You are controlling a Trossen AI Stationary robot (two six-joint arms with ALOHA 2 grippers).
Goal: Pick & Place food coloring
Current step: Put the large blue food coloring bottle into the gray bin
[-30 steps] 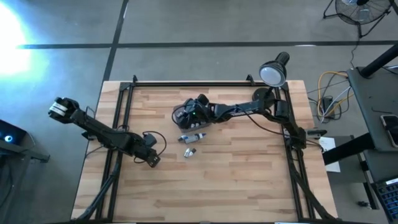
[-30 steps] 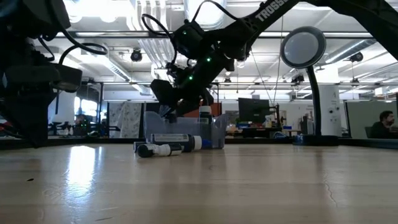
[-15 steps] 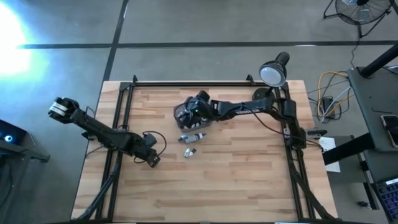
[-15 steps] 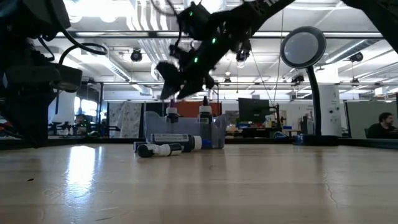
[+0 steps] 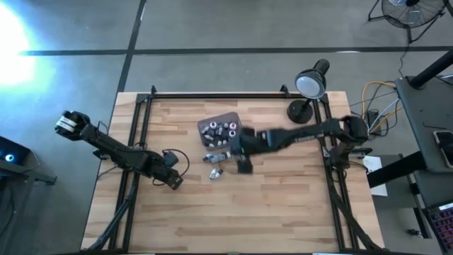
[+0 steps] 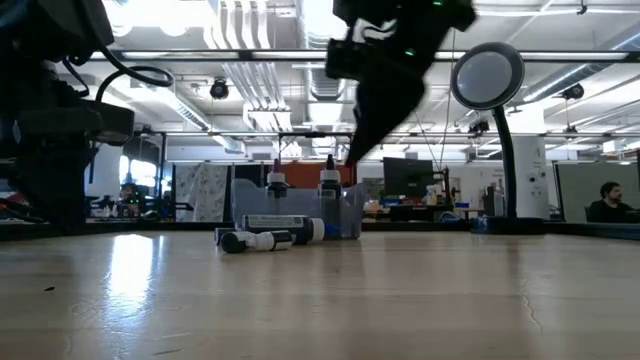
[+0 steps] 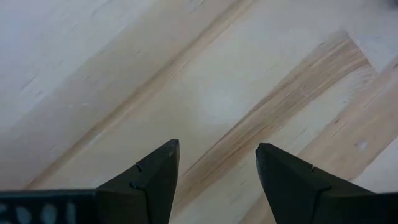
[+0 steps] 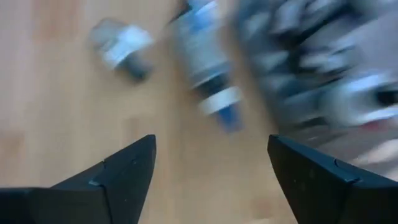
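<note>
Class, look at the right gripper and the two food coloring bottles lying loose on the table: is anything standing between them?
Nothing visible. The open right gripper hangs above bare wood, beside the two loose bottles, which lie in front of the tub.

Quick count: two food coloring bottles lying loose on the table, just off the tub's 6 o'clock side. One grey tub with a bunch more standing inside, can't count those exactly. One desk lamp.
</note>
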